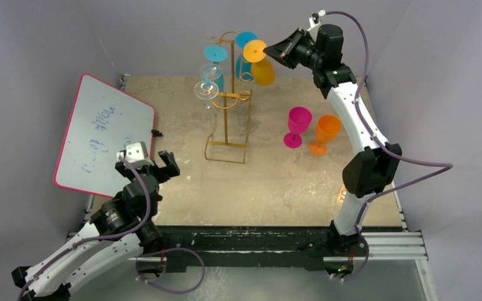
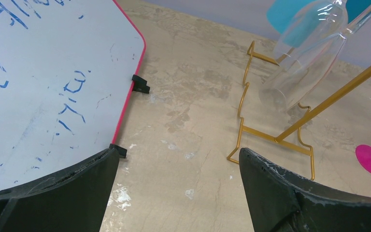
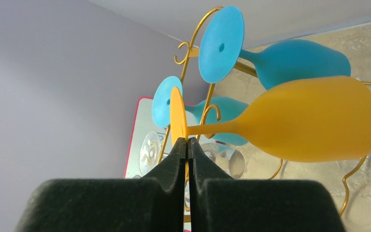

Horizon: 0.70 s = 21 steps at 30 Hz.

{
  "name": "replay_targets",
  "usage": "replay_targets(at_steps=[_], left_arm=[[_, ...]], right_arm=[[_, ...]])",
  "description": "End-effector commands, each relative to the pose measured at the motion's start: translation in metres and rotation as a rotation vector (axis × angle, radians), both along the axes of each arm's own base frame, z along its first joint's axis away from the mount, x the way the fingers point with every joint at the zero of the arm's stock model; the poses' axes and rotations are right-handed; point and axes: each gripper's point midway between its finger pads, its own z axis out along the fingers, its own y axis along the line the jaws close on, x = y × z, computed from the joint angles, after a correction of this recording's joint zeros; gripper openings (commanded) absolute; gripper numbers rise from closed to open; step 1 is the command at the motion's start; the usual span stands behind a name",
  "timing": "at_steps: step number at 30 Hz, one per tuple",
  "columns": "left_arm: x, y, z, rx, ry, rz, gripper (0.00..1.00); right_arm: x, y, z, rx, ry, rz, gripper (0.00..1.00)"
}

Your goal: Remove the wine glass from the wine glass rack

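While the left gripper (image 1: 145, 162) hovers well above the tabletop near its front left corner with its jaws spread wide and nothing between them, the right gripper (image 3: 187, 145) is raised high over the far edge, its two black fingers pressed together on the thin rim of a yellow glass's foot. That yellow glass (image 1: 263, 72) hangs bowl-down at the upper right side of the rack (image 1: 224, 119), its flat round foot on top and facing the gripper, its stem running just beside a curled gold hook; whether the stem rests in that hook cannot be told. The rack is a tall gold wire stand with a rectangular base, and it stands about midway along the far edge of the tabletop. Two blue glasses (image 3: 294, 60) also hang from it upside down, one just behind the yellow glass and one on the rack's left side, and two clear glasses (image 1: 206, 91) hang lower on the left side. To the right of the rack, well apart from it, a pink glass (image 1: 299, 119) and an orange glass (image 1: 328, 128) stand upright side by side, nearer the right edge. A whiteboard (image 1: 103, 135) with a red border and faint blue scribbles lies tilted over the left edge, just beside the left gripper. From the left wrist camera the rack's base and one clear glass show beyond the open fingers.
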Motion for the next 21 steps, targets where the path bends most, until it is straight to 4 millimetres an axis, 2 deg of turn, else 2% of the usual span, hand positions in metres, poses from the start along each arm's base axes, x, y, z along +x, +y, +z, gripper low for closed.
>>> replay_targets(at_steps=[1,6,10,13,17,21], left_arm=[[0.001,-0.001,0.009,-0.027,-0.022,-0.002,0.96],[0.002,-0.001,0.010,-0.022,-0.013,0.008,0.97],[0.003,-0.001,0.007,-0.064,0.006,0.045,0.97],[0.004,-0.005,0.006,-0.060,0.032,0.040,0.97],[0.001,-0.007,0.018,-0.101,0.052,0.037,0.97],[-0.004,-0.036,0.036,-0.226,0.074,-0.106,0.98]], right_arm=[[-0.016,-0.005,0.035,0.027,-0.093,0.007,0.00],[-0.026,-0.015,0.040,-0.001,-0.132,-0.029,0.00],[-0.047,-0.022,0.055,-0.016,-0.202,-0.041,0.00],[-0.065,-0.034,0.059,-0.044,-0.234,-0.082,0.00],[-0.089,-0.051,0.060,-0.069,-0.262,-0.149,0.00],[-0.130,-0.058,0.063,-0.084,-0.293,-0.127,0.00]])
